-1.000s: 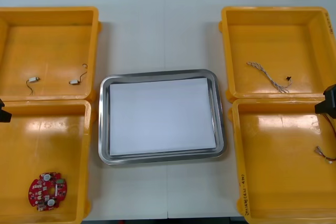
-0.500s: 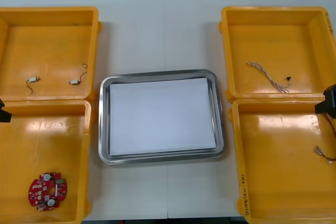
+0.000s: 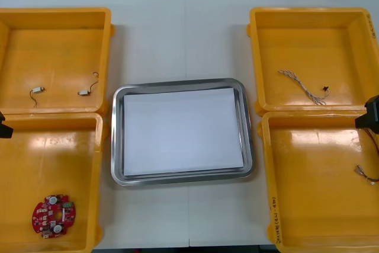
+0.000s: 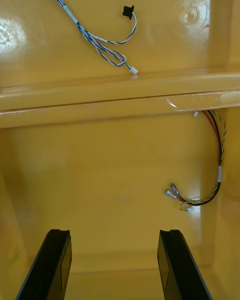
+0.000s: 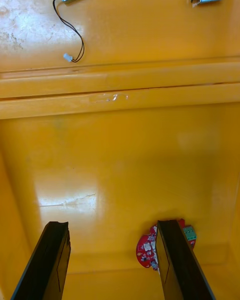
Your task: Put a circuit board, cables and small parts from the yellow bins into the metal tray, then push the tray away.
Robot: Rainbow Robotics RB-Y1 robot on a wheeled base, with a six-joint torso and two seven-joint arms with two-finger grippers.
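Fingers (image 5: 55,260) parted to pick, my left gripper (image 5: 112,225) hangs over its yellow bin, left of the near-edge circuit board (image 5: 146,250), right gripper (image 4: 113,232) over bare bin floor left of the red-and-yellow cable (image 4: 218,170).

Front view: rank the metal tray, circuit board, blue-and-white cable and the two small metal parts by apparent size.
1. metal tray
2. circuit board and blue-and-white cable: close; the cable runs longer, the board covers more
3. small metal parts: alike

Left gripper and right gripper hang open over the near yellow bins.
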